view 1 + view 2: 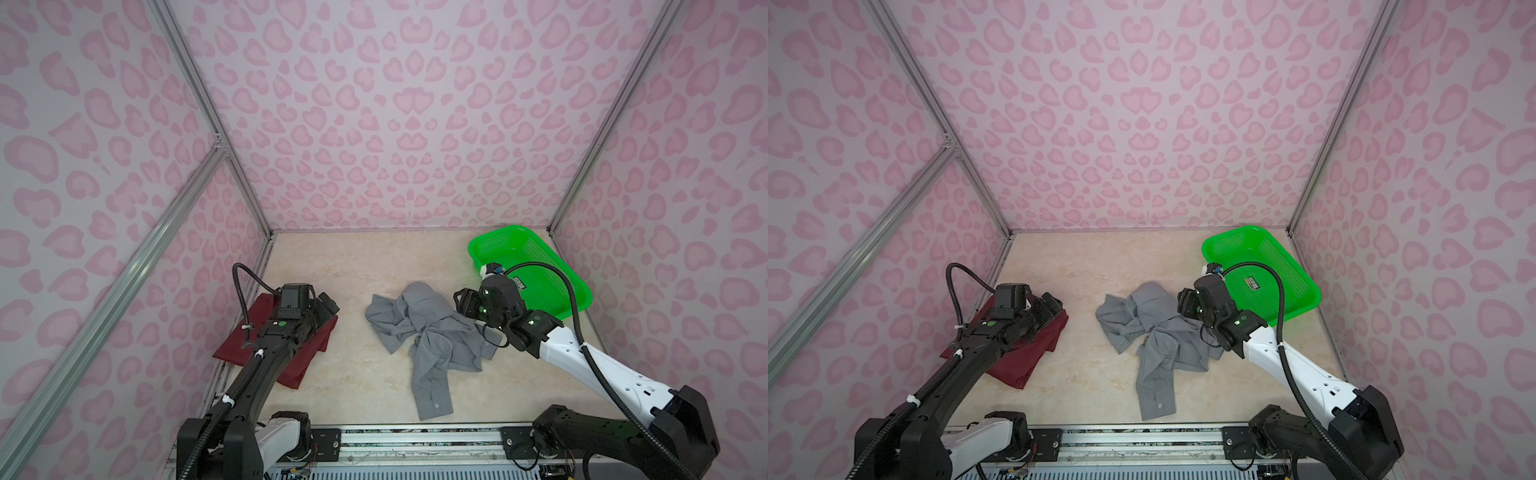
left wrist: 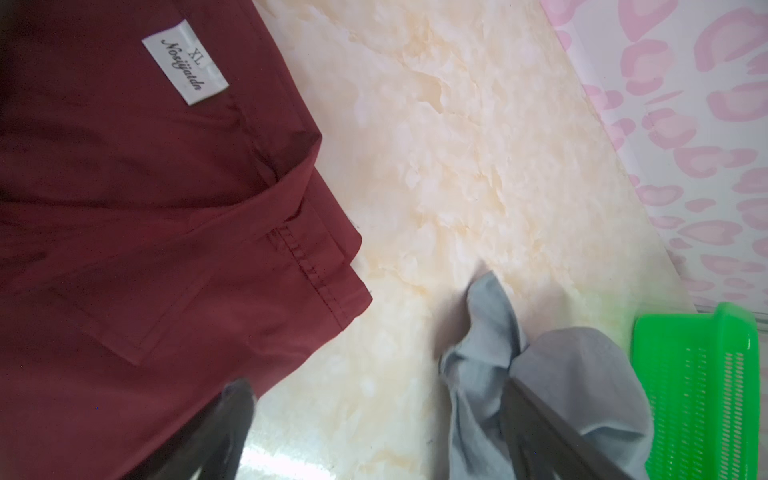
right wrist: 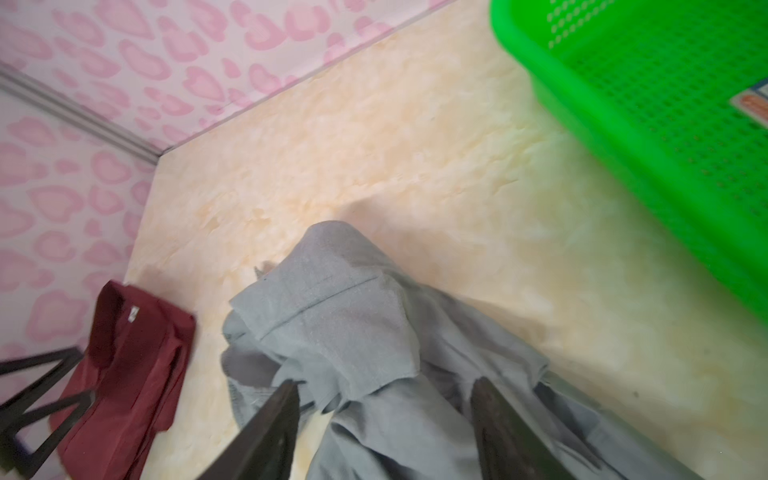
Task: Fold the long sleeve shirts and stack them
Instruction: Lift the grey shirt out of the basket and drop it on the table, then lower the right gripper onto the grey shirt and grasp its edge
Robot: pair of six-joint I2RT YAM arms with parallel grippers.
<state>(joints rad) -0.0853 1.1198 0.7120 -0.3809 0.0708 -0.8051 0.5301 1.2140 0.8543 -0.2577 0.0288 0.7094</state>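
Observation:
The grey long sleeve shirt [image 1: 424, 332] [image 1: 1154, 332] lies crumpled in the middle of the table, one sleeve trailing toward the front. The maroon long sleeve shirt [image 1: 299, 365] [image 1: 1017, 365] lies folded flat at the left, its white neck label [image 2: 185, 66] showing. My left gripper [image 1: 328, 305] [image 2: 374, 388] hovers open over the maroon shirt's [image 2: 145, 228] far right corner, with bare table between its fingers. My right gripper [image 1: 462, 301] [image 3: 384, 386] is opening well above the grey shirt's [image 3: 340, 316] right side. Loose grey cloth lies under its jaws, and nothing is pinched.
A bright green perforated basket [image 1: 536, 249] [image 3: 665, 124] stands at the back right, just behind my right wrist, with only a sticker inside. Pink patterned walls close in the left, back and right sides. A metal rail [image 1: 415, 440] runs along the front edge.

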